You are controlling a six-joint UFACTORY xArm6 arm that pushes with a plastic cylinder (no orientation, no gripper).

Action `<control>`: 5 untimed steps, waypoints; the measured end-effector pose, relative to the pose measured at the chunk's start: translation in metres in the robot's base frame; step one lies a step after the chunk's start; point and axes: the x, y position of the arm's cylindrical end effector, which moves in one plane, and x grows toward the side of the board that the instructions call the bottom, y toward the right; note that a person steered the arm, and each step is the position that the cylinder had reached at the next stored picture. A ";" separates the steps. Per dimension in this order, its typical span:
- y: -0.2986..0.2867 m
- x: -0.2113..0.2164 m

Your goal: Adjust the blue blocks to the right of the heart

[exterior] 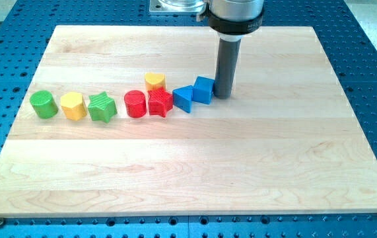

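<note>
A yellow heart [154, 81] sits near the board's middle, just above a red star [160, 103]. A blue triangular block [182, 98] lies to the heart's lower right, touching the red star's right side. A blue cube [203, 89] stands right of the triangular block, touching it. My tip [222, 95] is on the board at the cube's right side, touching or almost touching it. The dark rod rises from there to the view's top.
A row runs leftward from the red star: a red cylinder [135, 104], a green star [102, 107], a yellow hexagonal block [74, 105] and a green cylinder [43, 104]. The wooden board [241, 172] lies on a blue perforated table [373, 73].
</note>
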 end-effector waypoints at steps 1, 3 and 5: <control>-0.021 -0.015; -0.045 0.050; -0.049 0.044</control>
